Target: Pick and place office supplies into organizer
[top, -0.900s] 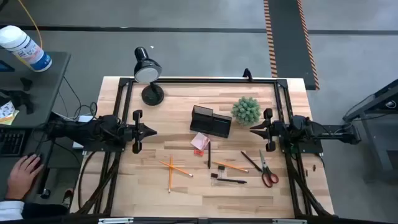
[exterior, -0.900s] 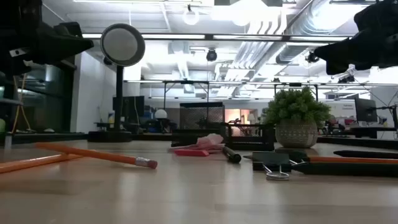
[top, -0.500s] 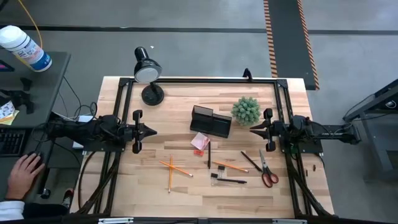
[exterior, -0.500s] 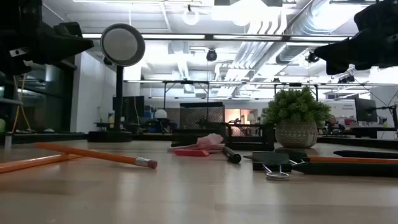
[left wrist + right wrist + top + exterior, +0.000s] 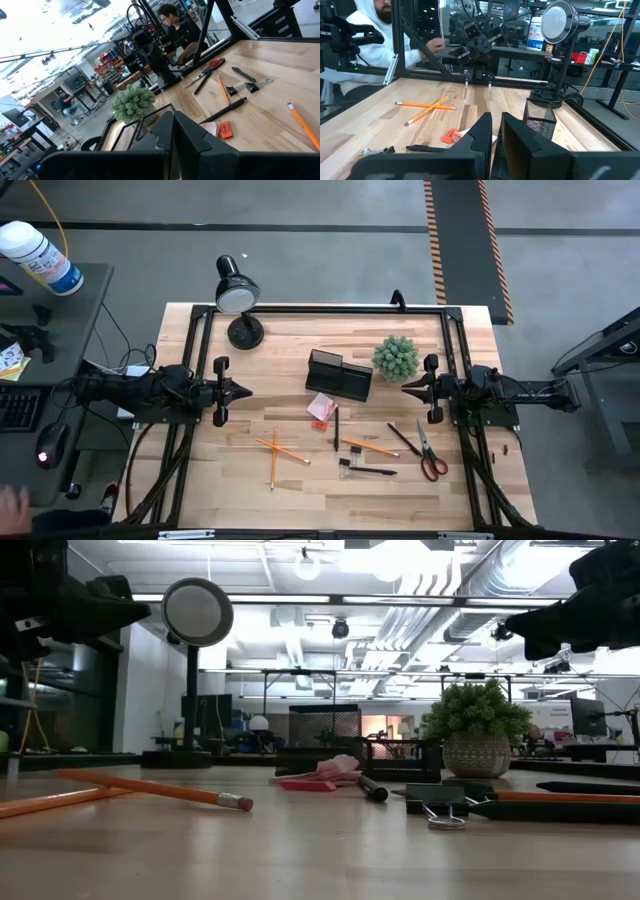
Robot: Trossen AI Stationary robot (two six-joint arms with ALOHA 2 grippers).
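Left gripper (image 5: pixel 243 390) closed and empty at table's (image 5: pixel 300 485) left edge; right gripper (image 5: pixel 407 388) nearly closed, empty.
Nothing picked yet; next, opening over pencils (image 5: pixel 279 450), then reaching organizer (image 5: pixel 339 374).

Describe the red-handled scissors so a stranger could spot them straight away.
Start at the green spiky plant ball on the light wooden table, then move toward the table's front right corner. The red-handled scissors lie flat there, the only red-handled item, beside a black pen.
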